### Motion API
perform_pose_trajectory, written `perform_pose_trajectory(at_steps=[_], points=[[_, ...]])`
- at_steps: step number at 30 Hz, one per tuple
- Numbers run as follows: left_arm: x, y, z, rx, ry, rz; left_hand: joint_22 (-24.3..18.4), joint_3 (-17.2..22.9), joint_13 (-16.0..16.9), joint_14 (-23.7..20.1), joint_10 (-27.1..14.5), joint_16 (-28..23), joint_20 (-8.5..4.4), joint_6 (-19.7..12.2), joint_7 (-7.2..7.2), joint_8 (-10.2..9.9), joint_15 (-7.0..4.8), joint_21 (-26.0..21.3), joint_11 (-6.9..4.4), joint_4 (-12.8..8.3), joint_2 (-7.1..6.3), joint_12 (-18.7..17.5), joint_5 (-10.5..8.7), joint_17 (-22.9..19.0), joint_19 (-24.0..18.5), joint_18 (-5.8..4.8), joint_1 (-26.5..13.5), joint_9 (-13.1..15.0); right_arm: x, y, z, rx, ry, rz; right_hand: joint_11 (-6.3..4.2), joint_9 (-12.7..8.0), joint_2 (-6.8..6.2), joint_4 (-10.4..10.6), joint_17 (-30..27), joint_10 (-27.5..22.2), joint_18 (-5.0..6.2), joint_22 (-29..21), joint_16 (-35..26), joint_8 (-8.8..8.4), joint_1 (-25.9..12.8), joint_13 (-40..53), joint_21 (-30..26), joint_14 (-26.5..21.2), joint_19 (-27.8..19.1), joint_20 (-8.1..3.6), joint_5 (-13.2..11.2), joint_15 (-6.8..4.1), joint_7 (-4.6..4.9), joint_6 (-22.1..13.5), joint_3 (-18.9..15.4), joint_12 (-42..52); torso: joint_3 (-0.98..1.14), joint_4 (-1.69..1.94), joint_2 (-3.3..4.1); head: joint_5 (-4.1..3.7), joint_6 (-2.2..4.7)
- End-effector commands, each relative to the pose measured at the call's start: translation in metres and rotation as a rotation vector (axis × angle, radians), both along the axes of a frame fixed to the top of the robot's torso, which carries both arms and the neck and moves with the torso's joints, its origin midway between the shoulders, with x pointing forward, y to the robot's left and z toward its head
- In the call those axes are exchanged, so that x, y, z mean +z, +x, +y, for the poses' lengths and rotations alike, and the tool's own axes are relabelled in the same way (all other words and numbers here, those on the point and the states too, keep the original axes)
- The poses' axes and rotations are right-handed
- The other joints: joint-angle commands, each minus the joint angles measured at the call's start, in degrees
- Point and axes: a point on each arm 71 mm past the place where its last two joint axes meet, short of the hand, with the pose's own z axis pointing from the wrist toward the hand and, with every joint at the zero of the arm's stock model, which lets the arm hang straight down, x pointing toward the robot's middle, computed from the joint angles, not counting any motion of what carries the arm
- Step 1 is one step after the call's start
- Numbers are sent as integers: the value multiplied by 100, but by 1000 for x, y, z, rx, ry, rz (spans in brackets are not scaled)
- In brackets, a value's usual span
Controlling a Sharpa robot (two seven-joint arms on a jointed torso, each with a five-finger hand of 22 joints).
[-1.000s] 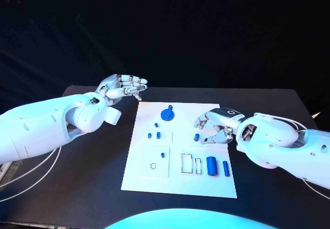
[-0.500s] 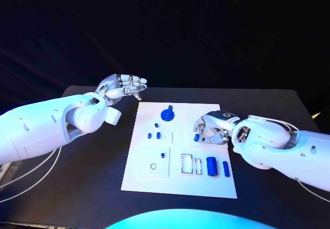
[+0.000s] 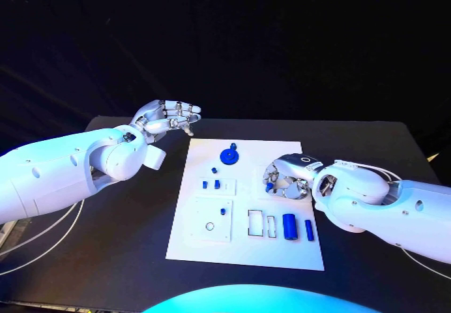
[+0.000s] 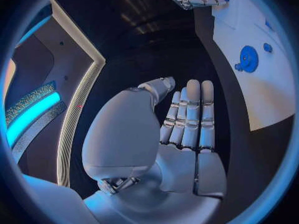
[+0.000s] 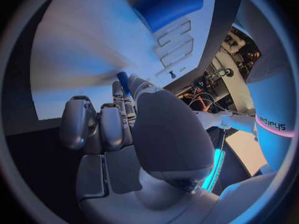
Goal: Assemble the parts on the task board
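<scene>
The white task board [image 3: 242, 242] lies in the middle of the table. My right hand [image 3: 285, 177] hovers over its right side and pinches a small blue peg [image 3: 270, 187] between thumb and fingers; the peg [image 5: 122, 79] shows at the fingertips in the right wrist view. My left hand [image 3: 170, 117] is raised beyond the board's far left corner, fingers apart, holding nothing. A blue gear [image 3: 229, 156] sits at the board's far end. Small blue pieces [image 3: 217, 185] stand in the left blocks. A thick blue cylinder [image 3: 289, 226] and a thin blue pin [image 3: 308, 229] lie at the near right.
Two rectangular slots [image 3: 255, 223] lie beside the cylinder, and a small ring outline [image 3: 210, 226] marks the near left block. The black table [image 3: 122, 254] has bare room on both sides of the board. White cables [image 3: 38, 241] hang off its left edge.
My right hand has shifted slightly left and turned over the board's right side, now pinching the small blue peg. The left hand has stayed in place.
</scene>
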Motion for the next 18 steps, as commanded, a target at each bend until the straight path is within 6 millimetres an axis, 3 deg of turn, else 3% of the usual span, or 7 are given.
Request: perform_pose_trajectory(at_steps=[1, 8, 12, 16, 18], points=[[2, 0, -2, -4, -14, -9, -1, -1, -9, 4, -16, -13, 8, -38, 174, 14, 6, -18, -12, -7, 43, 18, 5, -9, -1, 78, 7, -4, -2, -1, 2, 5, -13, 0, 3, 10, -25, 3, 6, 59, -59, 842, 29, 26, -69, -5, 38, 81, 48, -9, -31, -21, -11, 57, 42, -45, -1, -2, -1, -2, 0], [1, 0, -1, -4, -13, -8, -1, -1, -9, 4, -16, -13, 8, -38, 174, 14, 6, -18, -12, -7, 43, 18, 5, -9, -1, 78, 7, -4, -2, 2, 0, -15, -8, -19, -76, 57, 11, -66, 100, 406, -102, 948, 106, 107, -62, 24, 293, 112, 148, -50, -27, -82, -76, 302, 303, -104, 0, 0, 1, -4, -1], [1, 0, -1, -3, -13, -7, -1, -1, -9, 4, -16, -13, 8, -38, 174, 14, 6, -18, -12, -7, 43, 18, 5, -9, -1, 78, 7, -4, 0, 3, 0, -23, 9, -41, -181, 153, 93, -319, 141, 708, -123, 1010, 144, 261, 146, 57, 421, 125, 194, -121, -33, -168, -167, 567, 622, -146, 2, 0, 0, 1, -9], [1, 0, -1, -4, -12, -5, -1, -2, -13, 5, -26, -12, 9, -46, 175, 22, 7, -20, -11, 0, 45, 24, 4, -12, -1, 78, -8, -5, 3, 1, 1, -17, 32, -57, -214, 241, 125, -531, 156, 876, -144, 1061, 160, 370, 172, 80, 528, 130, 231, -160, -34, -198, -178, 658, 798, -190, 2, -1, -3, 4, -9], [1, 0, -1, -3, -11, -3, -1, -2, -14, 5, -26, -12, 9, -47, 175, 23, 7, -20, -11, -2, 45, 25, 5, -12, -1, 78, -7, -5, 5, 0, 2, -10, 46, -57, -226, 287, 119, -620, 143, 957, -146, 1073, 155, 420, 145, 94, 536, 127, 231, -172, -34, -208, -182, 678, 862, -213, 3, 0, -4, 21, 25]])
